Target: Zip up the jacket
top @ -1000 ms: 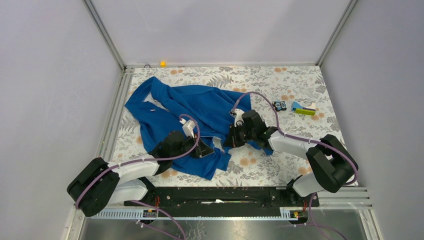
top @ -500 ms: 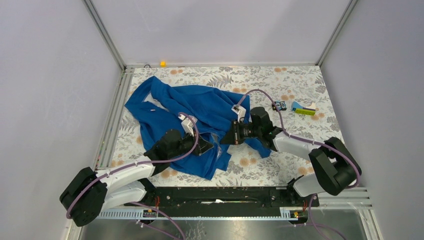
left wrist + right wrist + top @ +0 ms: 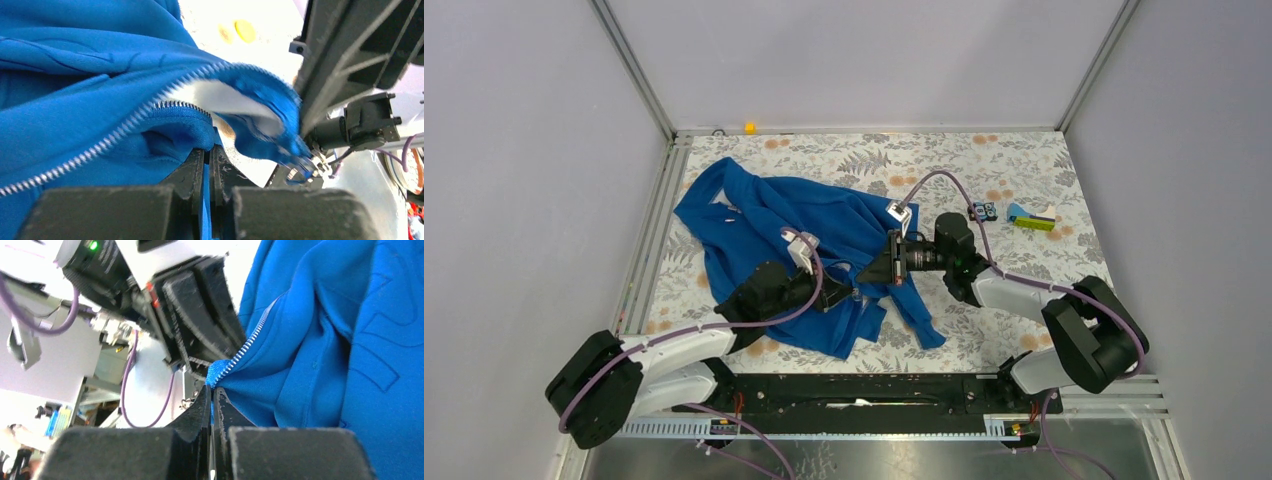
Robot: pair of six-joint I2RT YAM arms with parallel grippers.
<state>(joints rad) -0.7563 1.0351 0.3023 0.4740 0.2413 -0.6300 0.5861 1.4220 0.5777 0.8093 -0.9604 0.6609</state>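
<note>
We note left gripper clamped tight on thin fold of jacket, just below zipper teeth; right gripper likewise pinched closed on jacket's zipper edge, tip near left gripper's; jacket crumpled on floral table, left of centre; front unzipped, white lining showing; green block well apart, far right.

Rumpled blue jacket lies open, zipper unfastened.
</note>
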